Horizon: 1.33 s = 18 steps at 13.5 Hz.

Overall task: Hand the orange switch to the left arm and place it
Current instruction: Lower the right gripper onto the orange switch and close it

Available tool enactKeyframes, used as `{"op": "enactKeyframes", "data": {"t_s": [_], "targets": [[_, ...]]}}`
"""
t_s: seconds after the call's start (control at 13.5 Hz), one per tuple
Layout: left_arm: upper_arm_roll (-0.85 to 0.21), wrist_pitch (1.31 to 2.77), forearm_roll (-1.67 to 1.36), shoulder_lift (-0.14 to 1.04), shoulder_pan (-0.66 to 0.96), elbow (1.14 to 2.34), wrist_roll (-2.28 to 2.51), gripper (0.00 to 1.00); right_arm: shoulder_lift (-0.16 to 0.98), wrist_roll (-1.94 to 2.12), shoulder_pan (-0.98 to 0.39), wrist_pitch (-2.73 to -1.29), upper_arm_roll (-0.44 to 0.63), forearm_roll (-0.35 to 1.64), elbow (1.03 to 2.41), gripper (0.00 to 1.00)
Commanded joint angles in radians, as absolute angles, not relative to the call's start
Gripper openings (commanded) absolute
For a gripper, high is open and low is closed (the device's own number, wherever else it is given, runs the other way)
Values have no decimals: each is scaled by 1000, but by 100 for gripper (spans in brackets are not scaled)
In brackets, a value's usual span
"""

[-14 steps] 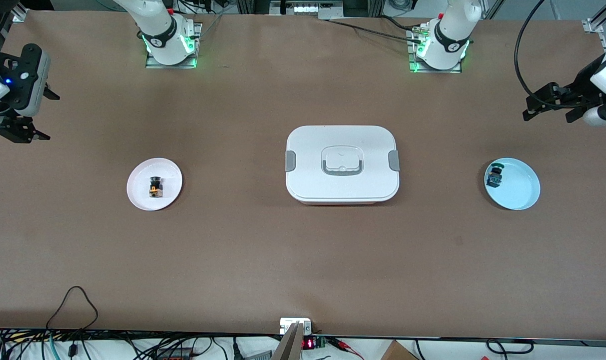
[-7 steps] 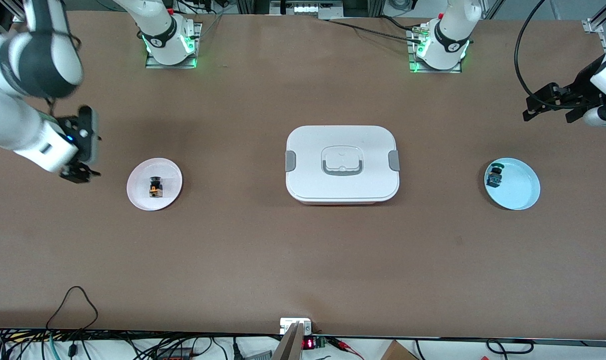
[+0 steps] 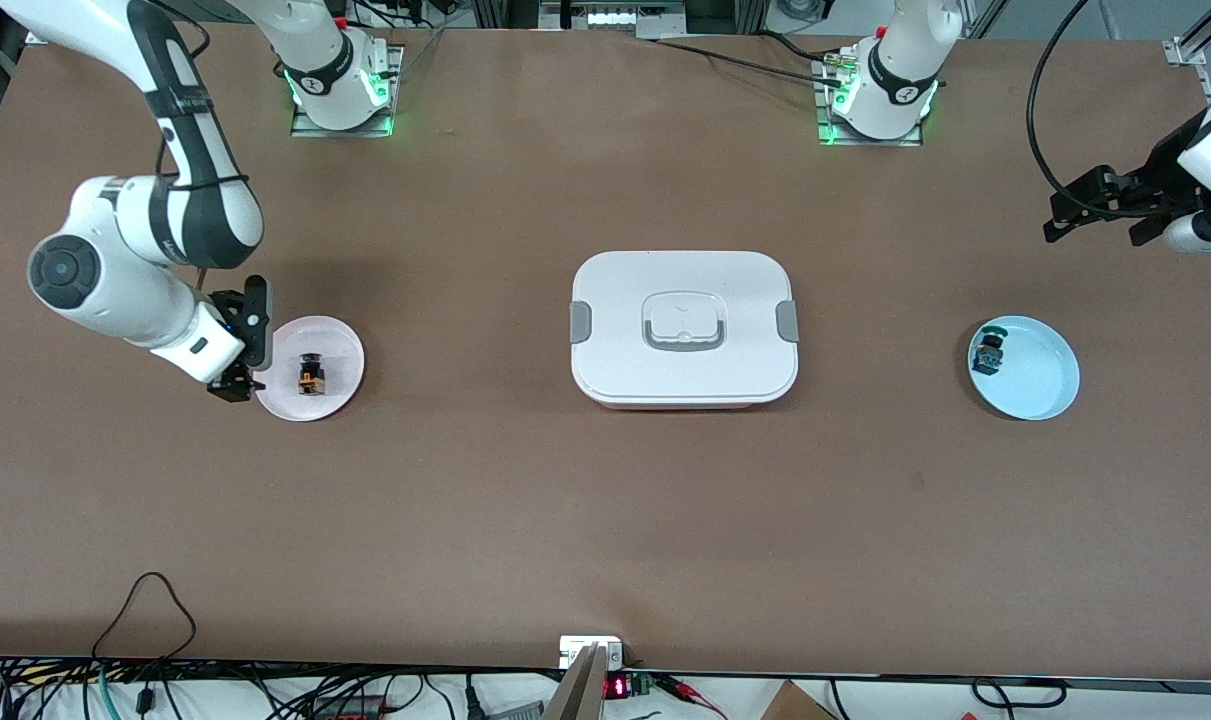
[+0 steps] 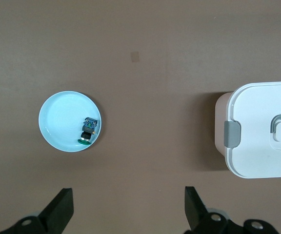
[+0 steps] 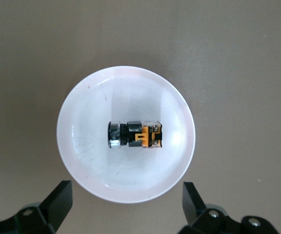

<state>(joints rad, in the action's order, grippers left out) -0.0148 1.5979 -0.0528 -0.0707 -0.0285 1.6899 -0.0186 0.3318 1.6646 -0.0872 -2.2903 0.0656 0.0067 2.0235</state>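
Observation:
The orange switch [image 3: 311, 373] lies on its side in a pale pink plate [image 3: 337, 352] toward the right arm's end of the table. In the right wrist view the switch [image 5: 136, 134] sits at the middle of that plate [image 5: 89, 165]. My right gripper [image 3: 235, 383] is open and empty, in the air over the plate's edge, its fingers wide apart [image 5: 126, 195]. The white lidded box [image 3: 683, 328] stands at the table's middle. My left gripper [image 3: 1090, 210] waits open and empty [image 4: 128, 202] in the air over the left arm's end of the table.
A light blue plate [image 3: 1040, 380] toward the left arm's end holds a dark switch with green and blue parts [image 3: 987, 350]. The left wrist view shows this plate [image 4: 60, 122], that switch [image 4: 88, 130] and one end of the box [image 4: 257, 131].
My right arm has swung in from the table's end to the pink plate, gripper still open. The left arm has not moved.

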Motion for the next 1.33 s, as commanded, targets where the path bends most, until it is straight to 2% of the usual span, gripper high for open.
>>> {"op": "enactKeyframes", "data": {"t_s": [0.0,0.44,1.19,1.26], "targets": [[-21,1588,-34,-69,-32,1675,-29,100,386,1719,-84,-2376,57,26,2035,100],[-21,1588,-34,-67,-32,1675,-31,100,414,1720,-84,-2557,28,35,2128,100],[-14,1589,-32,-66,-32,1675,-34,100,454,1720,-83,-2606,25,48,2137,100],[-14,1589,-32,-66,-32,1675,-34,100,454,1721,-83,-2617,25,46,2146,87]]}}
